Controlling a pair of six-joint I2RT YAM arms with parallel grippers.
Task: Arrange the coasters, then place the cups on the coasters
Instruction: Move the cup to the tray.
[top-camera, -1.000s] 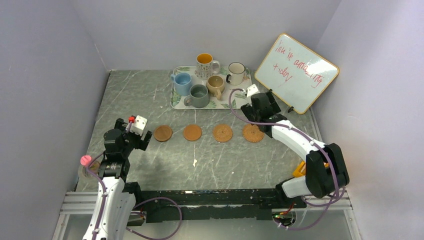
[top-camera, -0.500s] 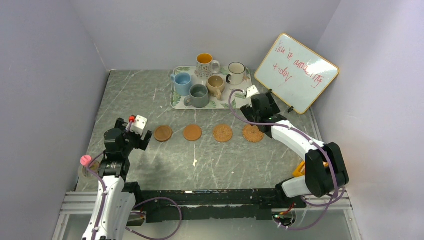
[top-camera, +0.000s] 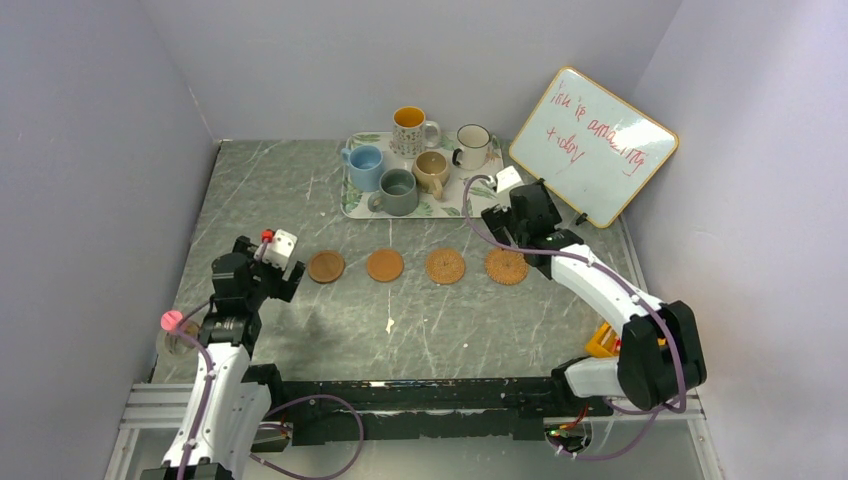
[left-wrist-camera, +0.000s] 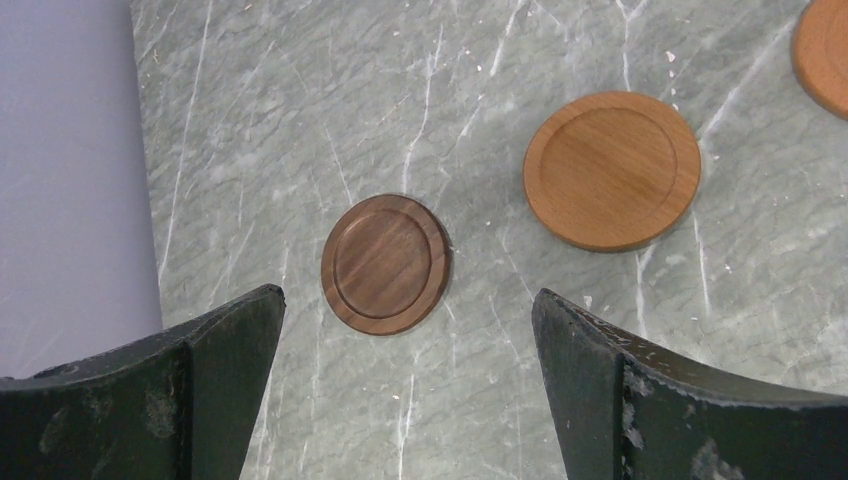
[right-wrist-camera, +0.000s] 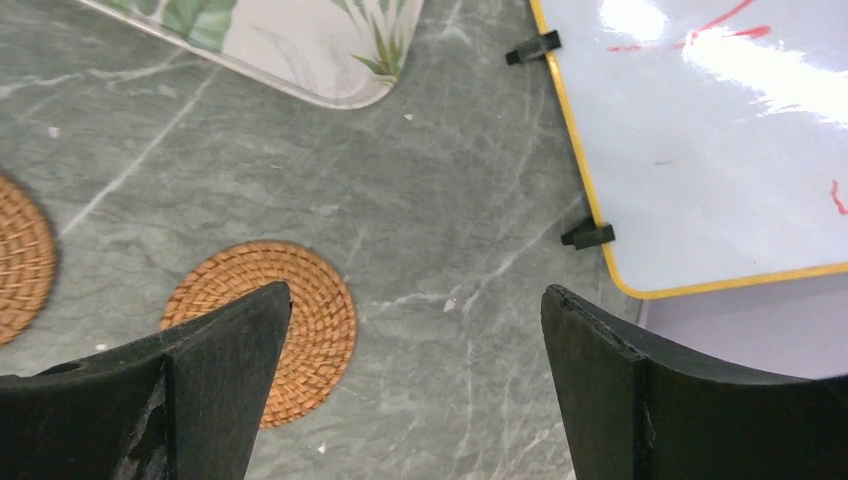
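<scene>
**Overhead view.** On the grey marbled table (top-camera: 300, 190), four thin round coasters lie in a spaced row. From the left they are a smooth brown wooden coaster (top-camera: 326, 266), a smooth orange-brown wooden coaster (top-camera: 385, 265), a woven rattan coaster (top-camera: 445, 266) and a second woven rattan coaster (top-camera: 506, 266).

Behind them, the leaf-print tray (top-camera: 352, 207) holds five handled mugs:
- a light blue mug (top-camera: 365, 160)
- a grey-green mug (top-camera: 398, 190)
- a tan mug (top-camera: 432, 168)
- a white mug with a dark rim (top-camera: 472, 145)
- a patterned white mug with an orange inside (top-camera: 410, 125)

The left gripper (top-camera: 272, 272) sits at the row's left end. The right gripper (top-camera: 505, 235) sits beside its right end, near a yellow-framed whiteboard (top-camera: 592, 145).

**Left wrist view.** The jaws stand wide apart and hold nothing. Between them on the table lies a dark walnut-brown coaster with a raised rim (left-wrist-camera: 386, 263). Beyond it is a paler tan wooden disc (left-wrist-camera: 611, 170); which overhead coaster that is, I cannot say surely.

**Right wrist view.** The jaws are spread wide and hold nothing. One finger partly covers a rattan coaster on the table.
</scene>
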